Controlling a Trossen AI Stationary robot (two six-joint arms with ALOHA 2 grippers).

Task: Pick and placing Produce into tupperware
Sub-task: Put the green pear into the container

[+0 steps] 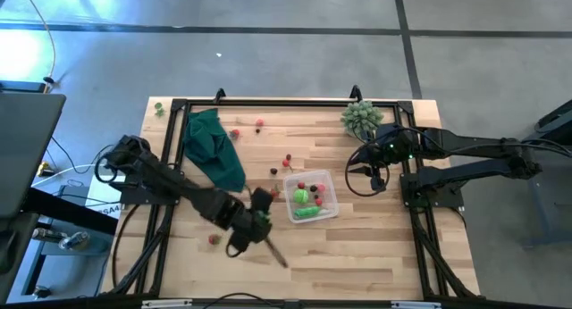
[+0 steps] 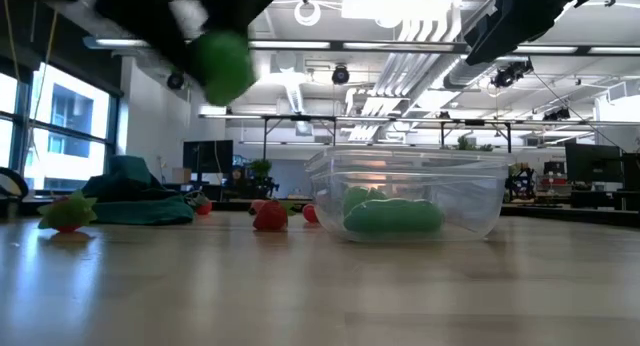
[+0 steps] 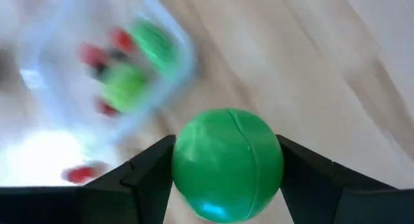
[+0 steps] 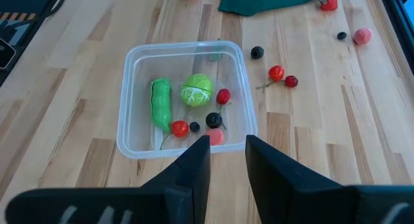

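My left gripper (image 1: 260,217) hangs just off the near-left corner of the clear tupperware (image 1: 310,198), shut on a bright green ball (image 3: 226,160), which the low view shows lifted well above the table (image 2: 222,66). The tupperware (image 4: 186,98) stands flat on the wood and holds a green pod (image 4: 160,104), a green round piece (image 4: 196,89) and several small red and dark berries. My right gripper (image 4: 227,160) waits open and holding nothing, off the tupperware's right side (image 1: 375,173). More berries (image 4: 283,76) lie loose on the table. My left gripper pinches the green ball between its two fingers (image 3: 147,173), one on each side of its widest part (image 3: 187,160). The ball is lifted clear of the table. Its front half shows between the fingers in the left wrist view.
A dark green cloth (image 1: 214,146) lies bunched left of the tupperware. A pale green spiky plant (image 1: 361,118) stands at the far right. Loose red pieces lie near the far edge (image 1: 259,125), by the cloth (image 1: 286,162) and near the left arm (image 1: 213,239).
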